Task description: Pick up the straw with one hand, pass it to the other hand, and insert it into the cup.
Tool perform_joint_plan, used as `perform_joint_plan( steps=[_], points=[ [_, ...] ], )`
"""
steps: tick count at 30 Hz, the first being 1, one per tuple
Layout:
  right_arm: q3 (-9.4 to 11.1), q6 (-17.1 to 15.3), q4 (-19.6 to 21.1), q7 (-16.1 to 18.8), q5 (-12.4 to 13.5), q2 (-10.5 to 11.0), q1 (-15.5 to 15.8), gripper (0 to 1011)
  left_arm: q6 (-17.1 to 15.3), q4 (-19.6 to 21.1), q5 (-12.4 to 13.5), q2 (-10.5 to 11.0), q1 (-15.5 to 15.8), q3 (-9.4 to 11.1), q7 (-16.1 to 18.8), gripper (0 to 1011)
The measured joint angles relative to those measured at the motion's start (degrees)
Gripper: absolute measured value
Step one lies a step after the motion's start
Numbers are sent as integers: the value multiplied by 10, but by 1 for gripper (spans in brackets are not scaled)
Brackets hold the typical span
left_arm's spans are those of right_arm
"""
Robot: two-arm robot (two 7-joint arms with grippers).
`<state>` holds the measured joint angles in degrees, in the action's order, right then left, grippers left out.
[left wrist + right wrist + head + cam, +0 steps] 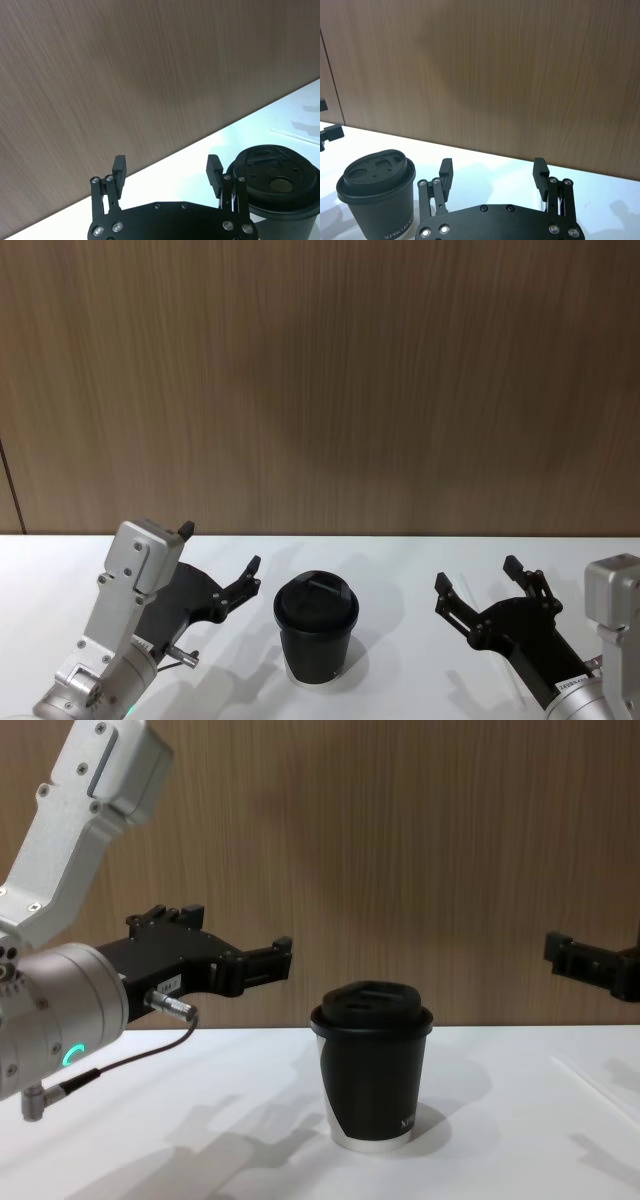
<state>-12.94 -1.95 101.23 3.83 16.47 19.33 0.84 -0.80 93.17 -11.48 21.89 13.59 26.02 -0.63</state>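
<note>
The left gripper [220, 547] hovered spread at the cup's [316, 625] 10 o'clock, the right gripper [477, 573] spread at 2, both apart from it; the straw [295, 136] lay flat on the table [400, 560].

Brown wood-grain wall [320, 380] filling upper part of head view, stretching from 9 to 3 o'clock. Dark vertical seam [10, 485] cutting through wall at 9 o'clock edge. White table [400, 560] lying below wall, spreading across 6 o'clock side. Soft grey shadows [215, 1150] falling on table toward 7 o'clock in chest view.
</note>
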Motion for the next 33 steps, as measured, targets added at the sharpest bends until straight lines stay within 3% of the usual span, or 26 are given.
perform_joint_plan(
  steps=[33],
  points=[
    [8, -7, -7, 12, -9, 13, 2, 1001, 0, 0, 0, 0, 0, 0, 0, 1003]
  ],
)
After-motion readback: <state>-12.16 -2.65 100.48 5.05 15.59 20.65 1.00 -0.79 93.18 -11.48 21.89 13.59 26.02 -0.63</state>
